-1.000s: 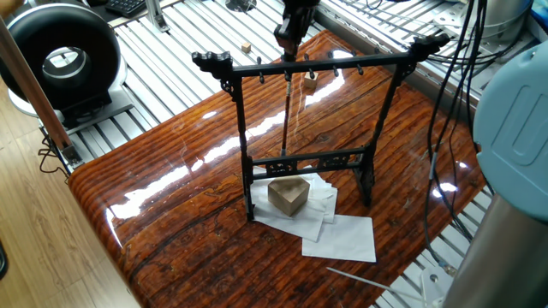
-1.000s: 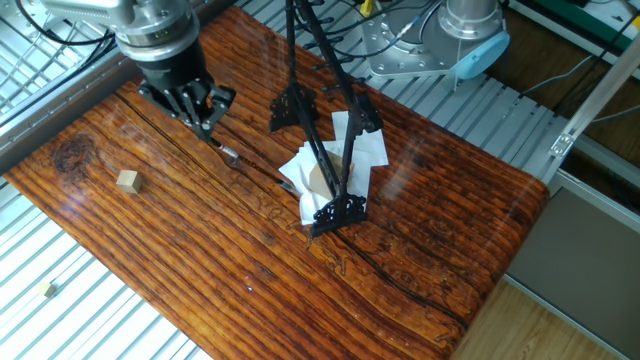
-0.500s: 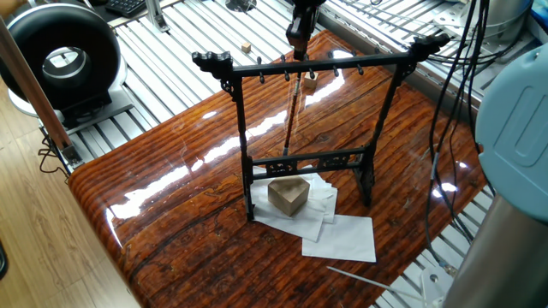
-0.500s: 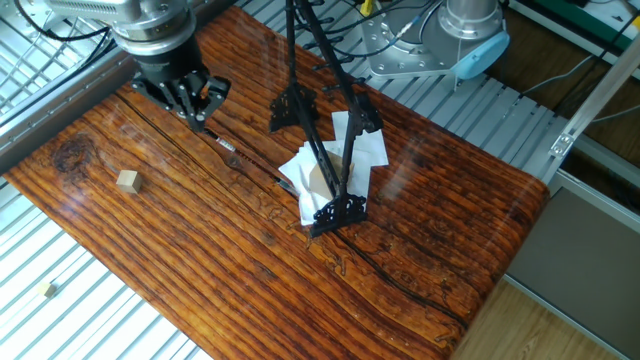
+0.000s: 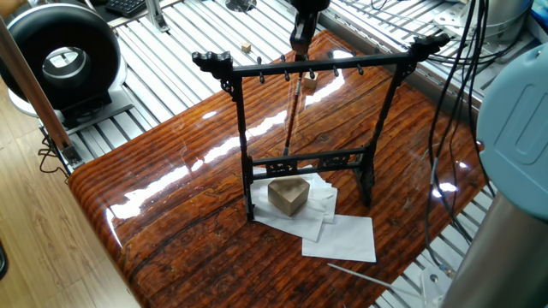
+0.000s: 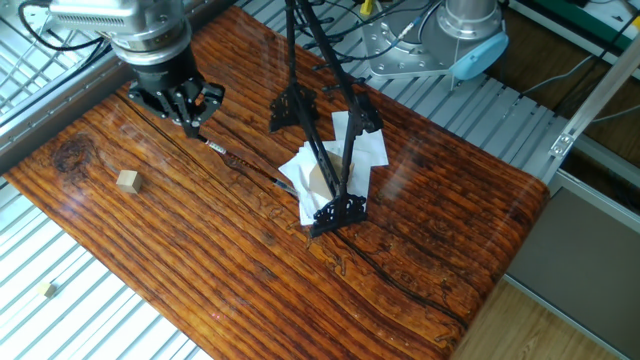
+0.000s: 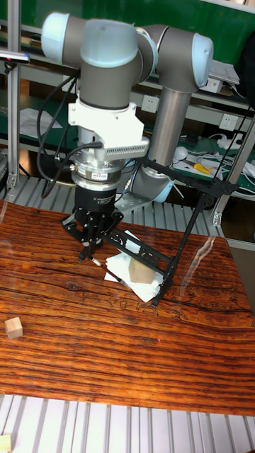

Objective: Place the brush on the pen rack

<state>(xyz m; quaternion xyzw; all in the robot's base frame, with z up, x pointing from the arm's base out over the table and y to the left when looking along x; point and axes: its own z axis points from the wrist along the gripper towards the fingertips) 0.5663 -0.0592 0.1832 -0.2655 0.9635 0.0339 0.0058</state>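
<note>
The gripper [image 6: 190, 113], clamped on the top of the brush [image 5: 291, 115], holds it hanging just behind the rack [image 5: 241, 128] under the crossbar pegs, so the hanging step is in hand, and next its loop likely needs hooking onto a peg.

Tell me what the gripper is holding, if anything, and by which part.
The gripper holds the brush by its top end; the shaft hangs down from the fingers behind the pen rack.

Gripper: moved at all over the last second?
Yes. In the other fixed view the gripper has drifted slightly left, about as close to the pen rack; it holds the brush. The wooden cube stays put.
</note>
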